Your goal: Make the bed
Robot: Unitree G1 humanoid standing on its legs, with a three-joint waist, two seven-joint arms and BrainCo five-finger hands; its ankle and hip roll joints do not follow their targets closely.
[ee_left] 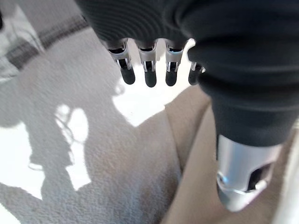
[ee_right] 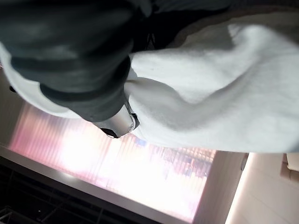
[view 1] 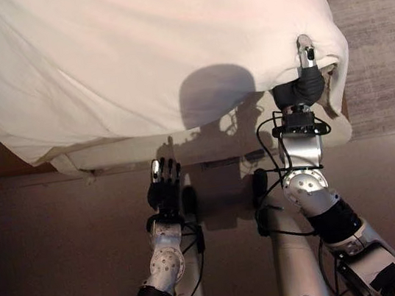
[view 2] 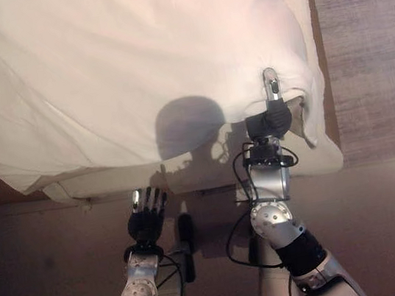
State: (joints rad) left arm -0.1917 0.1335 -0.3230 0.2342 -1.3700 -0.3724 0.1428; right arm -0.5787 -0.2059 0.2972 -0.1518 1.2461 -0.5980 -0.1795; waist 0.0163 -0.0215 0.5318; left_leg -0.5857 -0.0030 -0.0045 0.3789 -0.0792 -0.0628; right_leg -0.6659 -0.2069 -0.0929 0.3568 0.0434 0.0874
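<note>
A: Far left, 9 to 10 o'clock: edge of the white duvet [view 1: 132, 61], draped over the near side of the bed [view 1: 109, 155] and hanging lower at the left than in the middle.

B: Below it, 6 to 8 o'clock: brown floor [view 1: 57, 251]. Left hand [view 1: 163, 186] at about 7 o'clock, raised on its arm, fingers straight and spread, holding nothing, clear of the bed's edge.

A: Confirmed from the left wrist: fingers [ee_left: 148, 70] extended in a row, thumb apart, the pale side of the bed beyond them.

B: Centre: broad rumpled expanse of duvet, shadowed near its lower hem; pale mattress side visible beneath at 6 o'clock.

A: Right of centre, about 3 o'clock: right hand [view 1: 307, 76] at the near right corner of the duvet, fabric gathered and puckered around it, one silver finger showing above the dark cover.

B: From the right wrist: thumb [ee_right: 119, 123] pressed against bunched white cloth, clamped on the duvet corner.

A: Corner itself bulging over the bed's right end, hanging past the mattress.

B: Far right, 1 to 3 o'clock: grey rug [view 1: 377, 32] alongside the bed.
</note>
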